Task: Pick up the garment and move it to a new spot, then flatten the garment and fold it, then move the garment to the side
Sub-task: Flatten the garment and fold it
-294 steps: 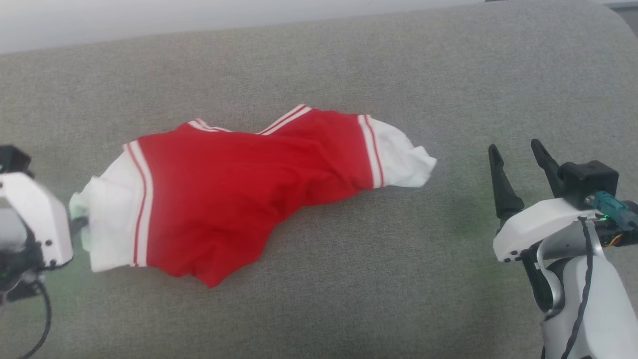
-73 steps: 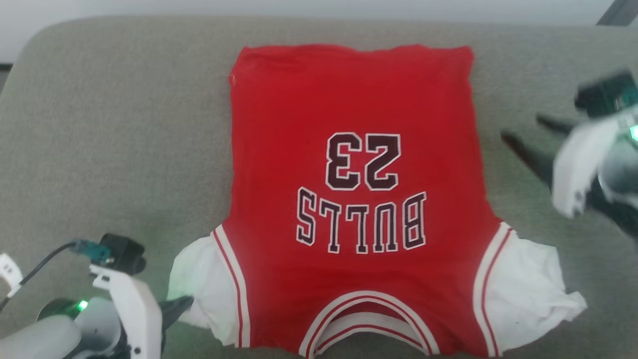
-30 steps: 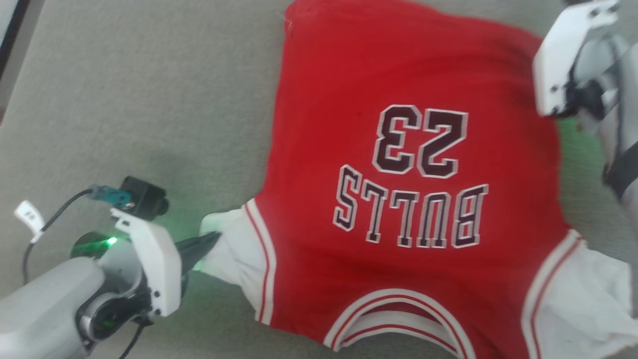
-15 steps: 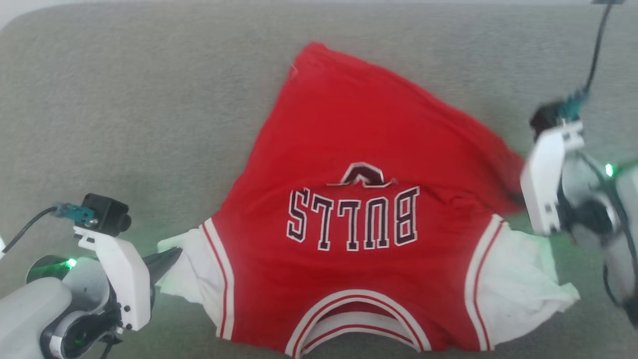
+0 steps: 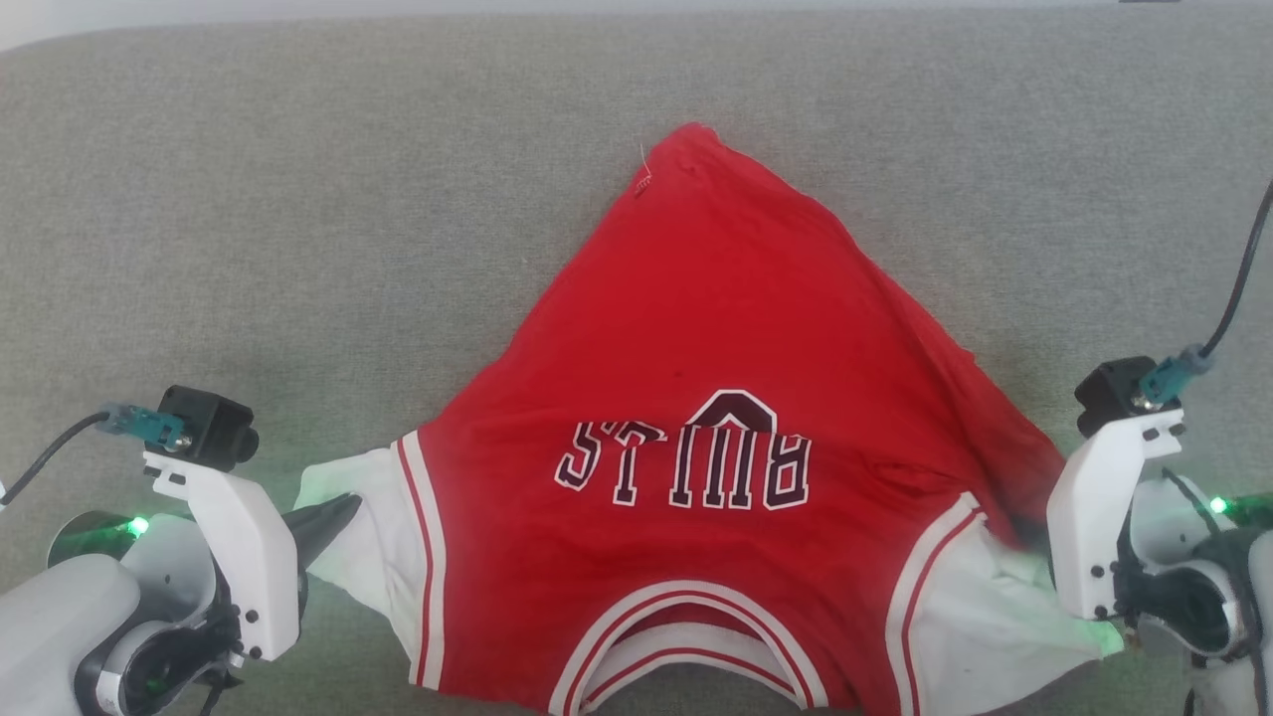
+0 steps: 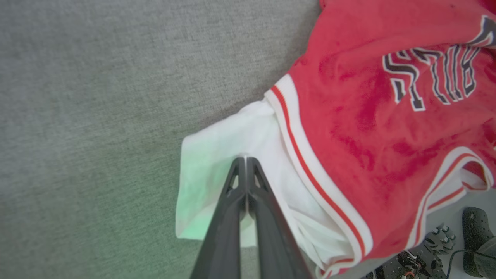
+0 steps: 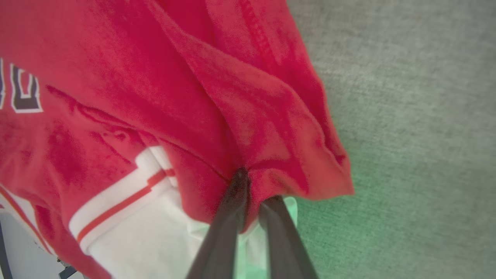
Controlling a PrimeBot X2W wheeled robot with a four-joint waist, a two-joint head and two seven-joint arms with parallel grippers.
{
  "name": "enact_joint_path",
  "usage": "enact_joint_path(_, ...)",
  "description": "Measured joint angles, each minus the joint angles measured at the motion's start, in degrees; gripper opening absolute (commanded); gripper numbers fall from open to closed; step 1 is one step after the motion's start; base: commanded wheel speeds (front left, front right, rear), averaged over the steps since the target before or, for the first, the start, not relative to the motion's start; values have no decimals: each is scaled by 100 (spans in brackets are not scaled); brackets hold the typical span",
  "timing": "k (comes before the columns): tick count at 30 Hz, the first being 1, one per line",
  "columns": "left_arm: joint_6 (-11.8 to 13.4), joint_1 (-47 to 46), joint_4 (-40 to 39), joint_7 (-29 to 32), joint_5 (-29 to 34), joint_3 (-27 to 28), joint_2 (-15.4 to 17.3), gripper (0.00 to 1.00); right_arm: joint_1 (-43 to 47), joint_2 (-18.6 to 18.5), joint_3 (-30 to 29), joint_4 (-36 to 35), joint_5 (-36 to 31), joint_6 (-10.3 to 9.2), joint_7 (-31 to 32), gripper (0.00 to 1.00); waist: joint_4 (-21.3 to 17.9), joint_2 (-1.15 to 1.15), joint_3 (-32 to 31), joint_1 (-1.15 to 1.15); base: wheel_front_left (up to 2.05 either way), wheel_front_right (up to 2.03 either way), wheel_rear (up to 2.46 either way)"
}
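Note:
The garment [image 5: 716,328], a red jersey with white sleeves, lies on the grey cushion with its collar toward me. Its far right corner is pulled diagonally over its body, so the red cloth forms a peak and covers the number above the upside-down "BULLS" lettering [image 5: 686,467]. My left gripper [image 5: 333,512] is shut on the white left sleeve [image 6: 217,155], fingertips [image 6: 245,161] pressed together on the cloth. In the right wrist view my right gripper [image 7: 248,182] is shut on the red hem corner [image 7: 294,162], held over the white right sleeve [image 7: 135,217]. Its white housing [image 5: 1099,517] hides the fingers in the head view.
The grey fabric cushion [image 5: 298,199] stretches wide on both sides and behind the garment, with its back edge near the top of the head view. Past the near edge, in the left wrist view, dark shoes [image 6: 474,228] stand on a pale floor.
My right gripper has drawn the far right hem corner toward me, down to the right sleeve, folding the red cloth over the "23". The left gripper keeps its hold on the left sleeve.

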Motion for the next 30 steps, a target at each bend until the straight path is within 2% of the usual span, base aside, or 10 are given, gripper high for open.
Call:
enact_joint_path(4, -7, 1, 4, -1, -1, 0, -2, 0, 147, 138, -110, -300, -170, 2, -13, 100, -28, 0, -35, 0, 0, 0, 0)
enact_joint_path(6, 2, 7, -13, -1, -1, -4, 1, 0, 150, 112, -205, -797, -222, -1, 64, 100, -30, 0, -74, 0, 0, 0, 0)
enact_joint_path(10, 29, 15, -53, -1, 1, -21, -4, 0, -199, 159, -126, -1268, -275, -2, -2, 100, 3, 0, -91, 0, 0, 0, 0)
enact_joint_path(13, 34, 15, -92, -1, 20, -27, -35, 0, -629, 179, 125, -1258, -341, -1, -272, 100, 53, 0, -69, 0, 0, 0, 0)
enact_joint_path(19, 25, -25, -130, 0, 132, -53, -177, 0, -1746, 213, 940, -356, -411, -2, -1078, 100, 225, 0, 1, 0, 0, 0, 0)
enact_joint_path(30, -248, -404, 34, 63, 341, -140, -653, 0, -3961, 91, 2224, 2372, -503, -2, -2475, 100, 803, 0, 311, 0, 0, 0, 0)
